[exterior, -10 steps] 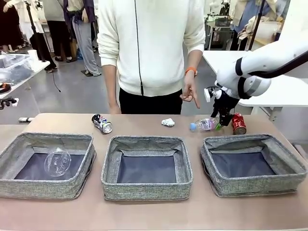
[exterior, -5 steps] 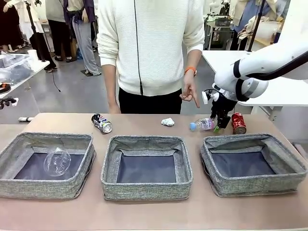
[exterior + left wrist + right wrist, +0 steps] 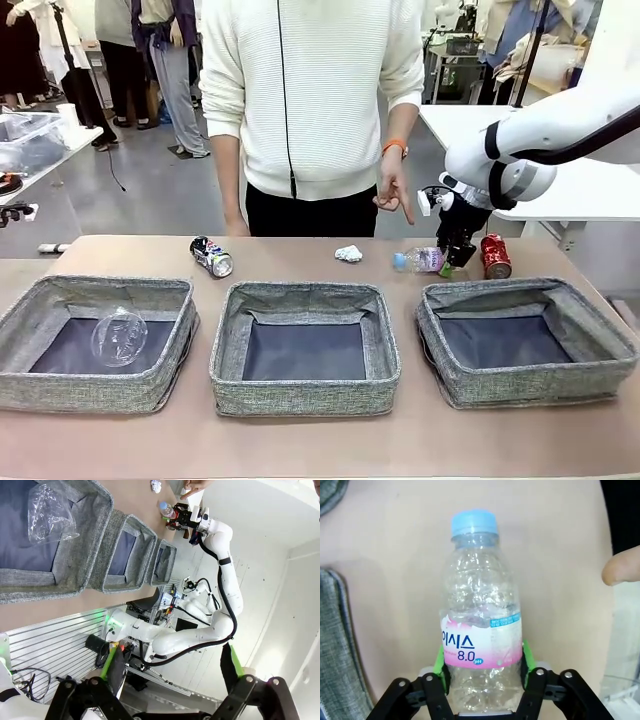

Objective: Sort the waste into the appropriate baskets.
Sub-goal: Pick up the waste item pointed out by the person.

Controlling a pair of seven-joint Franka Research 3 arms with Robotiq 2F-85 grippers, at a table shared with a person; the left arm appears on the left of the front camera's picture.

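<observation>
Between the green pads of our right gripper [image 3: 482, 666] lies the clear blue-capped bottle [image 3: 481, 595], clamped across its labelled body with the cap pointing away from the wrist. We judge that this mid-body hold should carry the bottle level when it is lifted. The red can [image 3: 496, 256] lies just beside the gripper, and the nearest basket [image 3: 528, 291] sits close on the robot's side. Our left gripper [image 3: 170, 662] hangs released and empty.
</observation>
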